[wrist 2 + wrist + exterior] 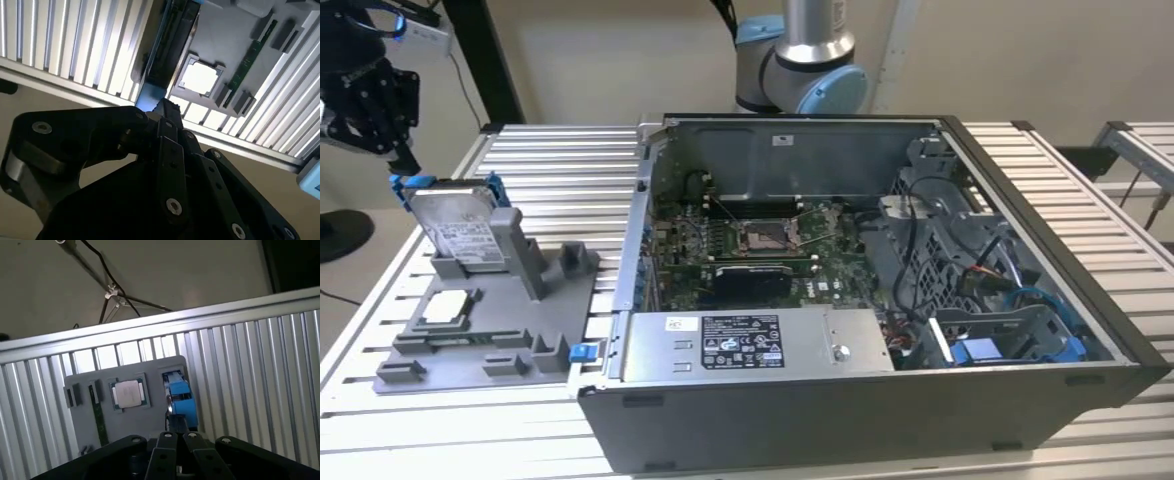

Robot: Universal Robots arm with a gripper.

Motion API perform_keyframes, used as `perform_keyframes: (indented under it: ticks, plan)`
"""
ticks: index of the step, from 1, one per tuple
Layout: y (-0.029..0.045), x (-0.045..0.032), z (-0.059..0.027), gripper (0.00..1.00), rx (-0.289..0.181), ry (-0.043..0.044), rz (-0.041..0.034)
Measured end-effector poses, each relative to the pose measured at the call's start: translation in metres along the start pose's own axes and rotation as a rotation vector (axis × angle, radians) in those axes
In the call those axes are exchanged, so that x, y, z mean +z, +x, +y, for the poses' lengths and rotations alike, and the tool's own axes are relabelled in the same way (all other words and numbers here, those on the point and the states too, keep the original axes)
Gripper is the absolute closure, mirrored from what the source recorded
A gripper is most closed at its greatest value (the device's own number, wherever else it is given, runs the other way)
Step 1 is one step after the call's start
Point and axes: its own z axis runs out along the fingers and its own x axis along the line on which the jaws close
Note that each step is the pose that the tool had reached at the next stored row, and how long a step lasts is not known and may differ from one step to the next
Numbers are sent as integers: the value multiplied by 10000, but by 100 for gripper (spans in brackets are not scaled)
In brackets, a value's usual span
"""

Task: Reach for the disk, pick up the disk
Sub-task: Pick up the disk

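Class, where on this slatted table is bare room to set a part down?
Bare slats lie to the exterior view's right of the computer case and at the grey holder's near side. Crowded around the disk, by the gripper.

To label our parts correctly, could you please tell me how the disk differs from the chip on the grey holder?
The disk stands on edge in a slot; the chip lies flat in a recess. The disk is larger and oblong with blue edging; the chip is small and square. Both sit on the grey holder.
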Motion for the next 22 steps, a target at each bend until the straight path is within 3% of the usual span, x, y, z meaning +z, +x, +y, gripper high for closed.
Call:
perform_keyframes:
  ticks: [8, 9, 16, 22]
  plan:
    - [-2, -1, -14, 100, -185, -8, -15]
    - [-2, -1, -14, 0, -186, -8, -15]
    - [-3, 4, -14, 0, -190, -8, -15]
    - [-6, 80, -14, 0, -227, -9, -20]
